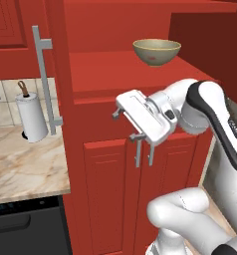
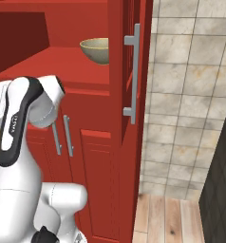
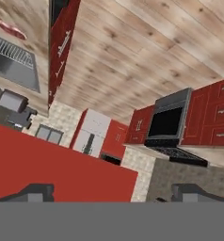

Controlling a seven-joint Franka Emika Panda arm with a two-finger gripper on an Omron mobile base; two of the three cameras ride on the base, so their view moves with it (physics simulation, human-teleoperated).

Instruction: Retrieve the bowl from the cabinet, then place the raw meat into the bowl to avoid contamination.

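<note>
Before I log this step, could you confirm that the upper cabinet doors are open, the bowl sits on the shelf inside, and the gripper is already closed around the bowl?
Not quite: the gripper is open and holds nothing, hanging below the shelf edge in front of the cabinet, apart from the bowl. The left base view shows this. The rest stands: the upper doors are open and the bowl sits on the shelf inside.
</note>
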